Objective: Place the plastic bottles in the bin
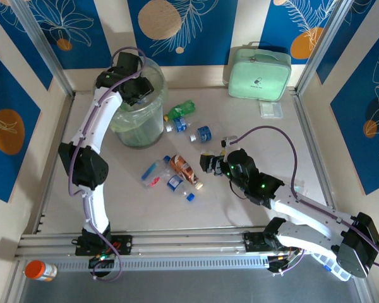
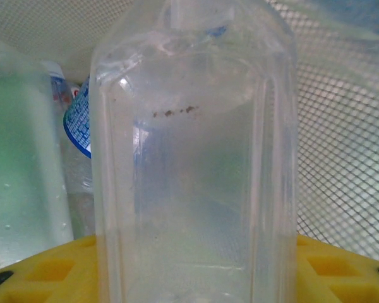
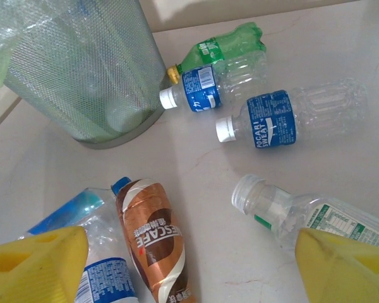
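My left gripper (image 1: pixel 136 88) hangs over the bin (image 1: pixel 139 120), a round mesh bucket with a pale green liner. It is shut on a clear plastic bottle (image 2: pixel 189 158) between its yellow fingers (image 2: pixel 44 268). More bottles (image 2: pixel 79 120) lie behind it in the bin. My right gripper (image 1: pixel 208 163) is open and well above the table, holding nothing. In front of it lie a brown Nescafe bottle (image 3: pixel 155 243), a crushed blue-label bottle (image 3: pixel 98 252), a capless clear bottle (image 3: pixel 290 211), a Pocari Sweat bottle (image 3: pixel 284 120), another blue-label bottle (image 3: pixel 205 88) and a green bottle (image 3: pixel 221 47).
A mint green zipped case (image 1: pixel 259 72) stands against the back wall, with a small clear packet (image 1: pixel 271 109) in front of it. An orange pill bottle (image 1: pixel 39 270) lies outside the frame rail at the near left. Metal rails border the table.
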